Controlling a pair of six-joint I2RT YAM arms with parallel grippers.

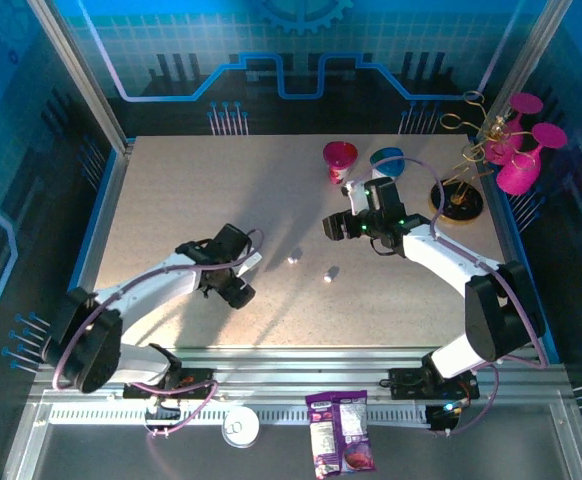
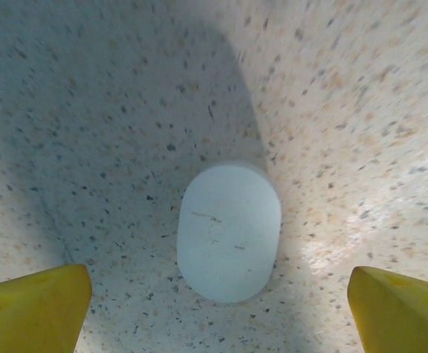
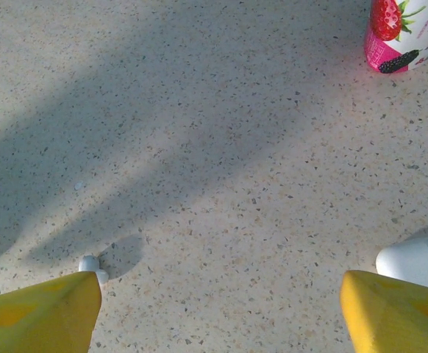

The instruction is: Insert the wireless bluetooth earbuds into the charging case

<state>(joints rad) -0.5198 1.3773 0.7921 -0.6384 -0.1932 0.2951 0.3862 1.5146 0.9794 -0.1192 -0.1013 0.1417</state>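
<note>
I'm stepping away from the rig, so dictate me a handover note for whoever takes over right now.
Left gripper: open, fingers either side of a closed case lying on the table, not touching it.
Right gripper: open, empty; an earbud by one finger, a second case by the other.
A small white piece and another lie loose mid-table, likely earbuds.
Done: no earbud inserted, as far as shows.
Left: open a case, seat the earbuds.

At the far side of the table (image 1: 171, 200), a pink cup (image 1: 339, 160) stands just beside a blue cup (image 1: 386, 158). To the right is a wire stand (image 1: 458, 198), with pink glasses (image 1: 521, 165) by it. A snack bag (image 1: 339, 432) and a round tin (image 1: 241, 427) lie in front of the table.
</note>
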